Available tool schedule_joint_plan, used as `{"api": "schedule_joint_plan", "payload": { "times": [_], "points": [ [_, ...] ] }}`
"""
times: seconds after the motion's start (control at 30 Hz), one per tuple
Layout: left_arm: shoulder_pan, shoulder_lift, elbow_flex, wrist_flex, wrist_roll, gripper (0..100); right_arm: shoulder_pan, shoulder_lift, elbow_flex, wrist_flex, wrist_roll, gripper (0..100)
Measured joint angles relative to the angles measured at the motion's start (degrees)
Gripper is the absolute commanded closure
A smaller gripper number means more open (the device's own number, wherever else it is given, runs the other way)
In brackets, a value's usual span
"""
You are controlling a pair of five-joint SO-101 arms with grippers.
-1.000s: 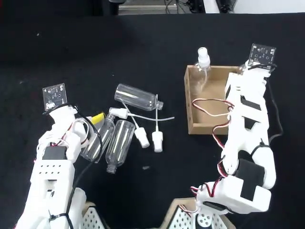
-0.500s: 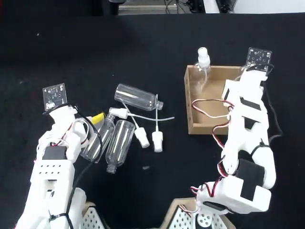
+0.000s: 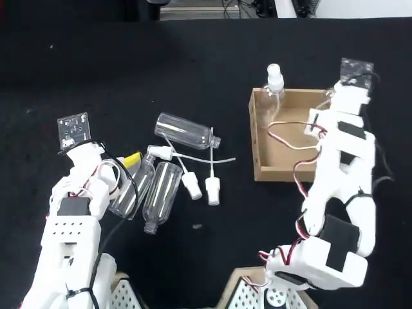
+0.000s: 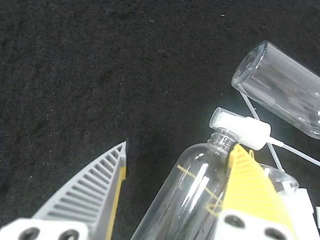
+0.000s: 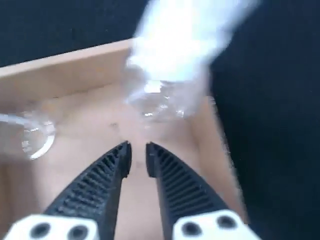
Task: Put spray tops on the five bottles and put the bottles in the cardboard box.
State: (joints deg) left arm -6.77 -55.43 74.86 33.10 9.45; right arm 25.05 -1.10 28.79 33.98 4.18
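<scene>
My left gripper (image 4: 180, 147) stands open around the neck end of a clear bottle (image 4: 190, 190) that lies flat with a loose white spray top (image 4: 240, 127) against its mouth. From above, this bottle (image 3: 132, 187) lies beside another uncapped one (image 3: 161, 190). A third uncapped bottle (image 3: 187, 132) lies farther back. Two more loose spray tops (image 3: 192, 183) (image 3: 212, 190) rest on the cloth. My right gripper (image 5: 137, 146) hangs inside the cardboard box (image 5: 65, 70), its black fingers almost together with nothing between them. A capped bottle (image 5: 170, 75) stands just beyond it in a box corner. Another capped bottle (image 3: 275, 87) stands in the box's far left corner.
The table is covered in black cloth (image 3: 129, 64). The right arm (image 3: 338, 138) covers the right side of the box (image 3: 257, 135), with its red and white wires looping over the box floor. The base of a second bottle (image 5: 30, 135) shows at the edge of the right wrist view.
The right arm has swung a little to the right over the box, uncovering more of the box floor. The left arm and the bottles on the cloth have not moved.
</scene>
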Motion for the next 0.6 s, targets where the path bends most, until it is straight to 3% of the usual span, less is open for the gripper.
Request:
{"api": "schedule_joint_plan", "payload": {
  "times": [0.27,0.6],
  "points": [
    [0.0,0.0,0.0,0.0,0.0,70,2.1,2.9,-0.4,0.0,2.2,98.8],
    [0.0,0.0,0.0,0.0,0.0,70,2.3,9.7,-0.4,-9.0,3.3,98.8]
  ]
}}
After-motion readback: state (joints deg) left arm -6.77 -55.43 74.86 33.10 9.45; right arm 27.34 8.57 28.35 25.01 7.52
